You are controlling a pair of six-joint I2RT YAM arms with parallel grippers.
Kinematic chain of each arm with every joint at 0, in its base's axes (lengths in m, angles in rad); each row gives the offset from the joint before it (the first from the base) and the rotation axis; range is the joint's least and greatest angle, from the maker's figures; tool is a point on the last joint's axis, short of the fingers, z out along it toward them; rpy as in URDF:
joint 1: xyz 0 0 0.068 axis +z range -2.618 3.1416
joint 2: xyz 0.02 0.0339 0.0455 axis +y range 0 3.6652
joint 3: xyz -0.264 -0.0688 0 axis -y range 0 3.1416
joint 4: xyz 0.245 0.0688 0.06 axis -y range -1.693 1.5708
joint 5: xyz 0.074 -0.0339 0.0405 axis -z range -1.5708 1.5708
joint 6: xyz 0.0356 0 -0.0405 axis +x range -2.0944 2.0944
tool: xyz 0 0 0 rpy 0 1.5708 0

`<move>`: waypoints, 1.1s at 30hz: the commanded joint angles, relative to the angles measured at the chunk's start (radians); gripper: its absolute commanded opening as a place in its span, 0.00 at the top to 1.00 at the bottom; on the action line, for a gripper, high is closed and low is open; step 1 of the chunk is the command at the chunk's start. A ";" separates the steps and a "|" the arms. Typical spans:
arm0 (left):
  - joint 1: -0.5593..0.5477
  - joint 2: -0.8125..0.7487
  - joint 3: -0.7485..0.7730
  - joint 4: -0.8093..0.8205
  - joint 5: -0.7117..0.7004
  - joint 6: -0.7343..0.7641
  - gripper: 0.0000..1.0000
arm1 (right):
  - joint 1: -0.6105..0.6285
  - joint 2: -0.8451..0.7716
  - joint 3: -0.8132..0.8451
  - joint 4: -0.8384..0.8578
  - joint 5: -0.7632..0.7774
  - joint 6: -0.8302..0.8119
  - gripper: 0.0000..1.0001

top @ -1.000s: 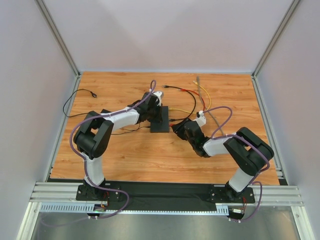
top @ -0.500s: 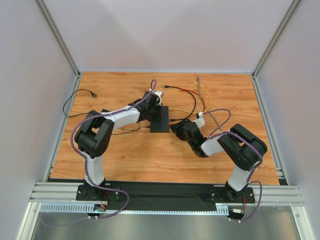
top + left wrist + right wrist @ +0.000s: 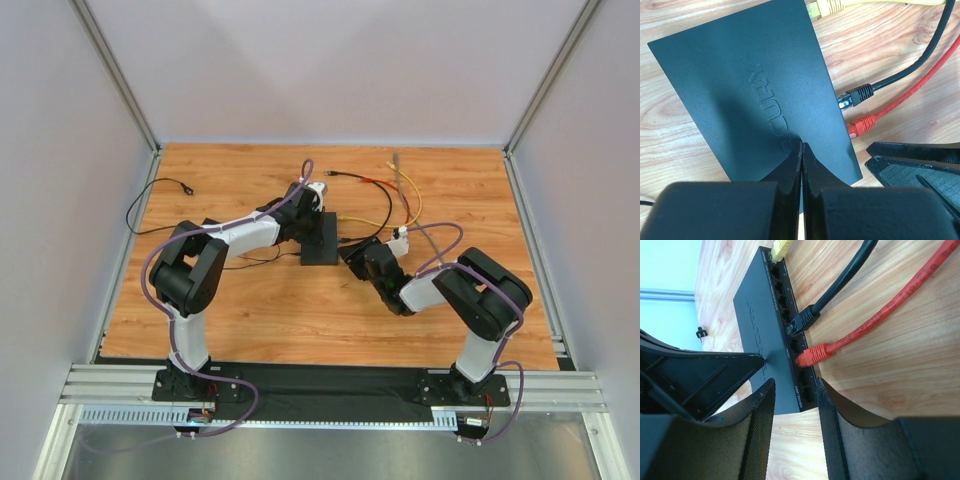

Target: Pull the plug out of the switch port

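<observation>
Over the last second the right tool [image 3: 796, 385], jaws apart and empty, had edged toward the red plug [image 3: 812, 355] seated in the switch [image 3: 320, 238] at the middle of the counter [image 3: 300, 300], while the left tool [image 3: 801, 150], closed, pinned the switch down; extraction had not begun.

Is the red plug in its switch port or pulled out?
In: the red plug sits in a socket of the switch, beside the black plug, in both wrist views.
</observation>
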 commanded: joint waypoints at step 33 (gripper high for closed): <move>0.008 -0.017 0.032 -0.046 -0.024 0.060 1.00 | 0.019 0.113 0.058 -0.030 0.120 0.242 0.58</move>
